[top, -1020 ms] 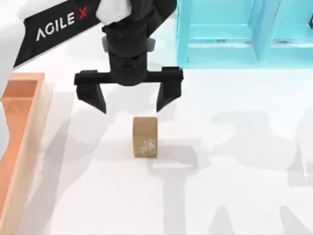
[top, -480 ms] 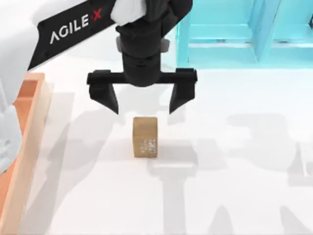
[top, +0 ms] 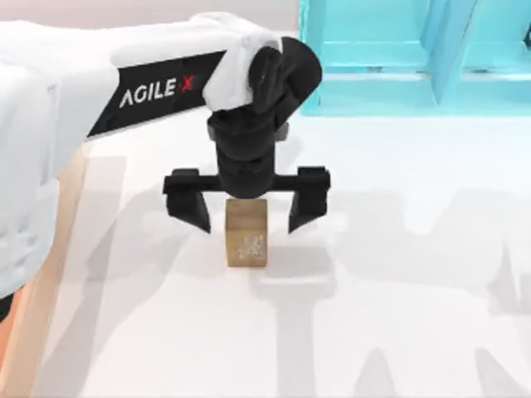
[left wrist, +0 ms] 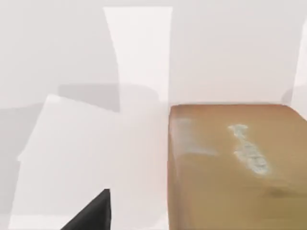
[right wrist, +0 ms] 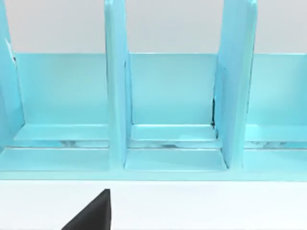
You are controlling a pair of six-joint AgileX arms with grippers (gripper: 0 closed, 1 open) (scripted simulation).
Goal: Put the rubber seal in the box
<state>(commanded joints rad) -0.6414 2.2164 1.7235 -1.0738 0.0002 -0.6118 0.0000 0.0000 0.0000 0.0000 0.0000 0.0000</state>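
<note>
Rubber seal is seen upright on the white counter, near its middle, speckled white mark on the face turned toward the top view's lower edge. Left tool is positioned directly over the seal's far end, fingers spread wide, one dark fingertip on each side of the block and clear of it; nothing is gripped. In the left wrist view the seal is seen close up, its tan face and pale mark visible, with one black fingertip apart from it. The box is seen at the counter's left edge, pale rim partly covered by the left arm. A turquoise shelf frame is faced by the right wrist camera; whether the right tool is spread or closed cannot be told.
</note>
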